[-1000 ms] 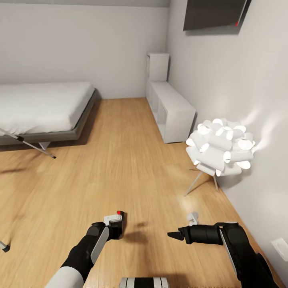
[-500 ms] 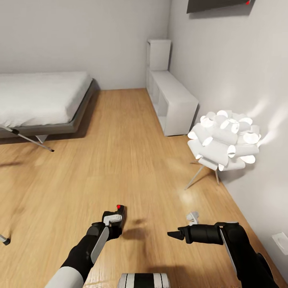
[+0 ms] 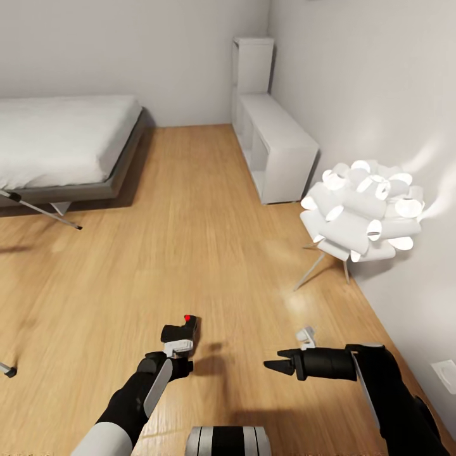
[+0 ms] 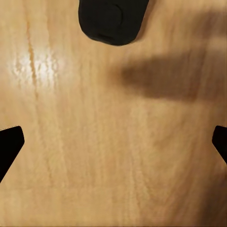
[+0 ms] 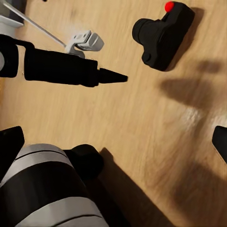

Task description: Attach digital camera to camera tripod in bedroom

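Silver-white and thin, the tripod leg (image 3: 44,214) slants in from the far left edge of the head view, in front of the bed (image 3: 63,142). It is well apart from the camera, so you face a long carry, and a careless base turn could clip that leg and topple the stand. At lower centre, your left gripper (image 4: 113,142) is spread wide and holds nothing. The camera (image 3: 182,329), black with a red button, appears to lie on the floor just beyond its fingertips. If you close off-centre, the small body will likely skid or roll away across the boards rather than seat between the fingers. Your right gripper (image 3: 273,366), lower right, is also open and empty. If you swing that arm outward, it could catch the thin legs of the lamp (image 3: 364,218) standing by the wall. The floor (image 3: 190,240) is glossy light wood with bright glare patches, so I judge it slippery. White shelves (image 3: 278,152) line the right wall beyond, and the walls are plain pale grey.
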### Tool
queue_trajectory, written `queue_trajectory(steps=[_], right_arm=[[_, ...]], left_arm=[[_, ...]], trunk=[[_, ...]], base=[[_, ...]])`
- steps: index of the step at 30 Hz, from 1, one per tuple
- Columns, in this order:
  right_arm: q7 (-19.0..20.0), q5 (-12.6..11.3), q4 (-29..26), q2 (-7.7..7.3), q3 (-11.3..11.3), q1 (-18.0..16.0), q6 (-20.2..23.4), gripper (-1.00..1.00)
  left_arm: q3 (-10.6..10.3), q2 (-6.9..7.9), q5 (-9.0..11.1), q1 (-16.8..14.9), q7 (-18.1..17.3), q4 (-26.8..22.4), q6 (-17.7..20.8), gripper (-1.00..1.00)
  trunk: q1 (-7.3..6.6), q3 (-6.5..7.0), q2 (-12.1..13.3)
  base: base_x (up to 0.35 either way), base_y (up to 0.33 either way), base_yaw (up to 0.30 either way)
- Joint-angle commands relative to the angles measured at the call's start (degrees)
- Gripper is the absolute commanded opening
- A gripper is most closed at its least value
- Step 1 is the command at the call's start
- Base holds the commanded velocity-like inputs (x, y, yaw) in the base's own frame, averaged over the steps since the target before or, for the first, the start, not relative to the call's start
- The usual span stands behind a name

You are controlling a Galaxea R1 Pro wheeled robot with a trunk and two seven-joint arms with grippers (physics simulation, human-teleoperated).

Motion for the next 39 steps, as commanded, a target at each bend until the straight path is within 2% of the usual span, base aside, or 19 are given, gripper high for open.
queue_trajectory(steps=[1, 7, 13, 21, 29, 32, 39], right_arm=[[0.67, 0.35, -0.32, -0.03, -0.28, -0.04, 0.47, 1.00], [0.94, -2.85, -1.22, -0.40, -2.74, -0.05, 0.41, 1.00], [0.93, -4.31, -1.46, -0.79, -3.94, -0.05, 0.48, 1.00], [0.54, -4.05, -1.39, -0.33, -3.63, -0.05, 0.44, 1.00], [0.42, -4.02, -1.46, 0.03, -3.37, -0.05, 0.47, 1.00], [0.41, -4.02, -1.46, 0.06, -3.44, -0.05, 0.50, 1.00], [0.40, -4.33, -1.46, -0.01, -3.75, -0.05, 0.55, 1.00]], left_arm=[[-0.14, 0.02, 0.60, -0.02, 0.52, -0.07, 0.17, 1.00], [-0.19, 0.02, 0.54, -0.03, 0.52, -0.30, 0.17, 1.00], [-0.17, -0.02, 0.53, -0.03, 0.52, -1.10, 0.12, 1.00], [-0.57, 0.13, 0.53, -0.03, 0.39, -7.75, 0.20, 1.00], [-1.03, 0.29, 0.19, -0.03, 0.45, -10.03, 0.39, 1.00], [-1.24, 0.29, -1.12, -0.03, 0.48, -10.26, 0.41, 1.00], [-1.50, 0.21, -8.53, -0.03, 0.40, -10.49, 0.50, 1.00]], trunk=[[0.01, -0.27, -0.03], [0.17, -1.60, -0.11], [0.32, -2.93, -0.19], [0.53, -4.70, -0.30], [0.73, -6.47, -0.41], [0.81, -7.14, -0.45], [0.99, -8.69, -0.54]], base=[[0.000, 0.000, 0.000], [0.000, 0.000, 0.000], [0.000, 0.000, 0.000], [0.000, 0.000, 0.000], [0.000, 0.000, 0.000], [0.000, 0.000, 0.000], [0.000, 0.000, 0.000]])
